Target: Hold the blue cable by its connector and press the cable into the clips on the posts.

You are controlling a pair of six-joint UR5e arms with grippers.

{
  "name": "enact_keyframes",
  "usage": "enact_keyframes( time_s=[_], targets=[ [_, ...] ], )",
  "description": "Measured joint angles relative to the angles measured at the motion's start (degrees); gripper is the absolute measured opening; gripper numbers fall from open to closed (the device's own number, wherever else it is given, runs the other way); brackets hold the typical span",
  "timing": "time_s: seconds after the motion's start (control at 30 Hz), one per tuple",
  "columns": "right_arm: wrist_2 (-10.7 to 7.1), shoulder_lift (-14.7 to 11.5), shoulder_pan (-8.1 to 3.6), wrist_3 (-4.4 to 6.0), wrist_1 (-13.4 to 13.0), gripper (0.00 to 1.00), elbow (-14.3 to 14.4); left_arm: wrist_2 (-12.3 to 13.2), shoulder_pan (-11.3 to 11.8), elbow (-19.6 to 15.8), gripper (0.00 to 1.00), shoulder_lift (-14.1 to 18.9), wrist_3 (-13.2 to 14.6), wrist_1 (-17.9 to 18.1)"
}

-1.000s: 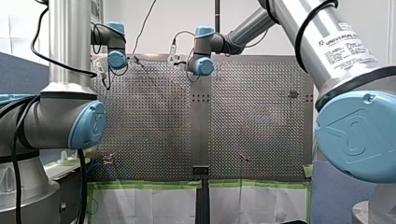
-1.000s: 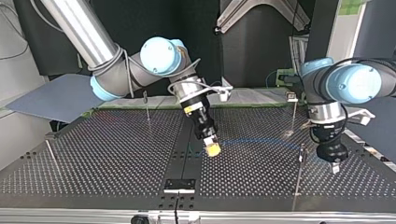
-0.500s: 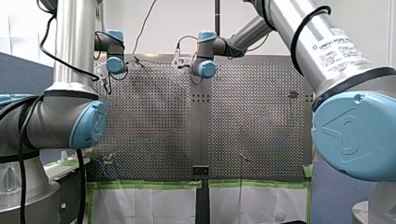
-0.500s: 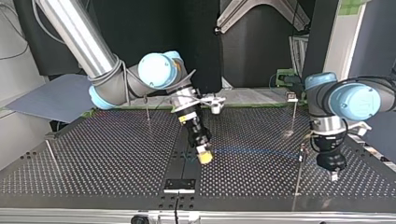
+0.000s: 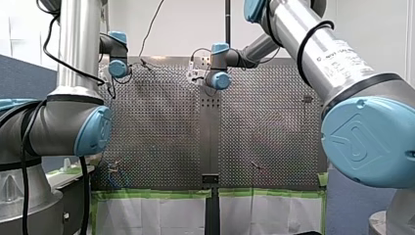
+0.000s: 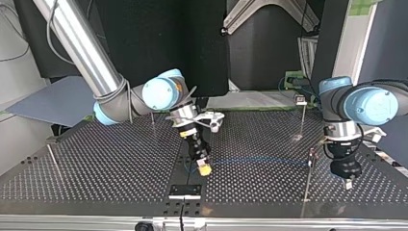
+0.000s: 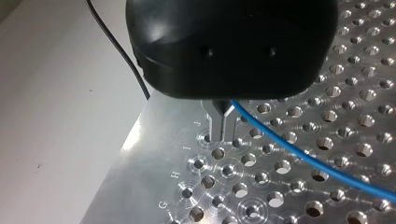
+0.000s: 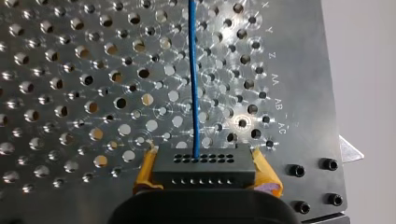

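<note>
- Thin blue cable point(image 8: 193, 84): looks light and floppy; strung over perforated metal table point(image 6: 96, 163), from the centre seam toward the top view's right edge.
- Black multi-pin connector point(image 8: 205, 171): looks rigid, best hold; right gripper point(image 8: 205, 162) clamps it.
- Left gripper point(image 7: 223, 126): fingers pinched on cable.

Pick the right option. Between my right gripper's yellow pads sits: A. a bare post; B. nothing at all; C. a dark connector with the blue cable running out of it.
C: the right wrist view shows the connector between my right gripper's pads, the blue cable leading out.
</note>
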Motion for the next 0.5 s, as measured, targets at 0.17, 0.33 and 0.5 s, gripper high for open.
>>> enact_keyframes(
  time_s=[0.17, 0.33, 0.5],
  targets=[
    [-0.93, 0.3, -0.42, 0.02, 0.2, 0.00, -2.3, 0.6, 0.1, 0.0, 0.03, 0.0, -0.3, 0.0],
    [-1.34, 0.3, -0.50, -0.17, 0.6, 0.00, -3.5, 1.1, 0.1, 0.0, 0.34, 0.0, -1.0, 0.4],
    [-1.41, 0.3, -0.47, -0.34, 1.2, 0.00, -3.9, 2.2, 0.2, 0.0, 0.69, 0.0, -1.2, -0.8]
  ],
)
